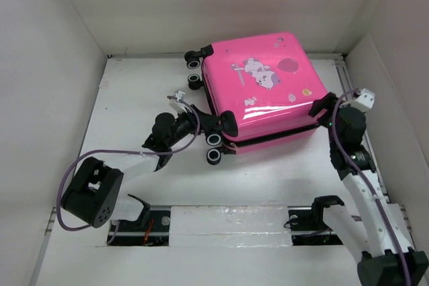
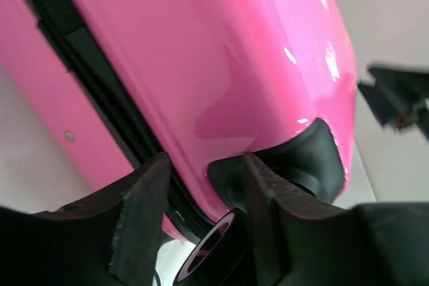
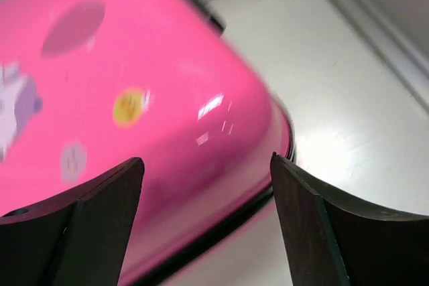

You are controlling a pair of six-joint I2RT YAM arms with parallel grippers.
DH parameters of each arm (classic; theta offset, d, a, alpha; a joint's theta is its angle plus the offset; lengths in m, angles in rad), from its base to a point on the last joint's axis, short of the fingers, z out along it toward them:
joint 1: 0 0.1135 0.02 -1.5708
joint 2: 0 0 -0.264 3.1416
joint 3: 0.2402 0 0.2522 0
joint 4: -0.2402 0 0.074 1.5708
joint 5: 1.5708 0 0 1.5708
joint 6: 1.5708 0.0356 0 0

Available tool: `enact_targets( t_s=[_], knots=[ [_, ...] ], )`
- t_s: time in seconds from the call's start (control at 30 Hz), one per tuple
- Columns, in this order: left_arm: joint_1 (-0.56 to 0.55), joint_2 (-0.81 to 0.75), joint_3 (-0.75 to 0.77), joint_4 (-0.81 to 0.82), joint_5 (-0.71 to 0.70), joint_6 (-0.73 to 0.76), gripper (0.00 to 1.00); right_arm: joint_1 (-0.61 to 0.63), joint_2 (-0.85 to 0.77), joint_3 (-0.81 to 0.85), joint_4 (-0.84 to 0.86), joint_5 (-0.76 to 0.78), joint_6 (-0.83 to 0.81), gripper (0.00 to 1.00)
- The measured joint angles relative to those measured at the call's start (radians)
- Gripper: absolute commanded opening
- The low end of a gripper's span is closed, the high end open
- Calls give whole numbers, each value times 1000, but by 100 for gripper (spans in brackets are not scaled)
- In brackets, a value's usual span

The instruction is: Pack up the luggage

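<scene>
Luggage (image 1: pixel 268 85) shut, contents hidden; right gripper (image 3: pixel 204 169) released, left gripper (image 2: pixel 201 165) at its corner, grip unclear

We count one pink luggage (image 1: pixel 268 78), at least four black wheels (image 1: pixel 214 140) along its left side, two arms, two hands, the left hand (image 2: pixel 201 172) and the right hand (image 3: pixel 208 185), and one white worktop (image 1: pixel 134 112).

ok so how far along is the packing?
Done: the luggage lies with its lid down on the lower half. In hand: the left gripper straddles the seam by a wheel, grip unclear. The right gripper is open at the opposite corner. Left: a dark gap shows along the front seam, so full closing and zipping look undone.
</scene>
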Motion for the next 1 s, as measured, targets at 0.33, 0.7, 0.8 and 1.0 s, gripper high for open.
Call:
enact_targets(
  t_s=[0.33, 0.7, 0.8, 1.0],
  knots=[
    [-247, -20, -28, 52, -89, -19, 31, -412, 546, 236, 277, -462, 20, 80],
    [-544, -8, -18, 34, -282, -15, 38, -253, 941, 569, 463, -781, -33, 73],
    [-578, 12, -6, -3, -278, -3, 57, -136, 1056, 741, 412, -864, -63, 75],
    [-609, -45, 66, -196, -393, 62, 83, -13, 1046, 829, 261, -949, -64, 80]
  ],
)
